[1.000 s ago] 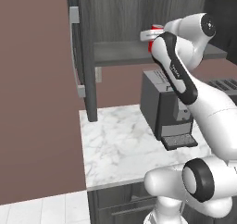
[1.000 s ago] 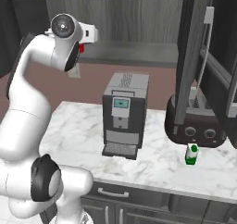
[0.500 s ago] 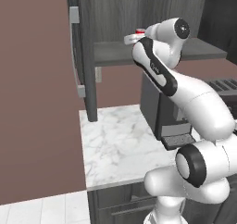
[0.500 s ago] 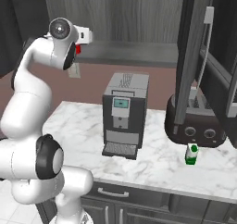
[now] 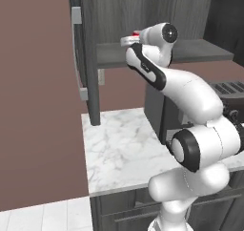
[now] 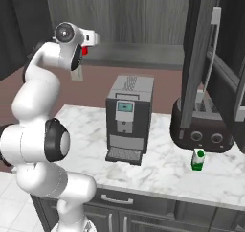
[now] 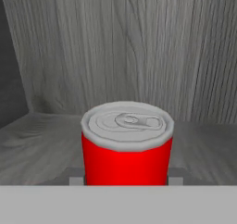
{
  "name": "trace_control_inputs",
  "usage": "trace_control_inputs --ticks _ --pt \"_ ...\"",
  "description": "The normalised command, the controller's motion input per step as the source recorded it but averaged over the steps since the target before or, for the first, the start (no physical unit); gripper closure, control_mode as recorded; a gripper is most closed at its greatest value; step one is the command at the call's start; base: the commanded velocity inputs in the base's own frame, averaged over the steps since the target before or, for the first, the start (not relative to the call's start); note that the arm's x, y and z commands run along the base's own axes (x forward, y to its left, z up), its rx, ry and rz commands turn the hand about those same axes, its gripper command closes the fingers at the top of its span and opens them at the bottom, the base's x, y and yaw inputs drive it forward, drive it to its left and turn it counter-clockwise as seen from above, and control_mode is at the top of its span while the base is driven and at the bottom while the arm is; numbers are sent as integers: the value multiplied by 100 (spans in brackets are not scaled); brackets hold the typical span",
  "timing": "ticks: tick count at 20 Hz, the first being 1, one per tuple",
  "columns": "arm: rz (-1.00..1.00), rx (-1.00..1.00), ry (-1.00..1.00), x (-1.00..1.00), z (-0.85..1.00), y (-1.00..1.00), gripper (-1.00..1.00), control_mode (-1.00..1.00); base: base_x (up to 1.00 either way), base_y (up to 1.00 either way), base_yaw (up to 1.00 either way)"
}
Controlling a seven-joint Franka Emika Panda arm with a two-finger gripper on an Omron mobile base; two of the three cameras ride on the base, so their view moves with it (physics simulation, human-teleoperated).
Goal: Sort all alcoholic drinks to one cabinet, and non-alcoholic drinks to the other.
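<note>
Up at the top centre of the left base view, the gripper [image 5: 129, 40] reaches into the open cabinet [image 5: 200, 51], clamped on the red can [image 5: 136, 34]. Lower right in the right base view, the green-and-white bottle [image 6: 197, 159] waits on the counter [image 6: 158, 171], seemingly unsorted. Centre of the hand view, the can stands upright between the jaws over the shelf; releasing it looks like what's left.

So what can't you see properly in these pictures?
- Red can: hand view, its bottom is hidden behind the grey gripper body.
- Green-and-white bottle: right base view, label too small to read.
- Toaster: left base view, cut off by the right edge.
</note>
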Motion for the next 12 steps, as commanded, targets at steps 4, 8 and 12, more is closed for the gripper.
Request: trace_control_inputs --ticks 4,8,12 --pt "-9 0 0 73 0 0 100 -100 0 0 0" --pt "-7 0 0 66 -16 4 100 -100 0 0 0" --pt "-6 0 0 61 -18 7 100 -100 0 0 0"
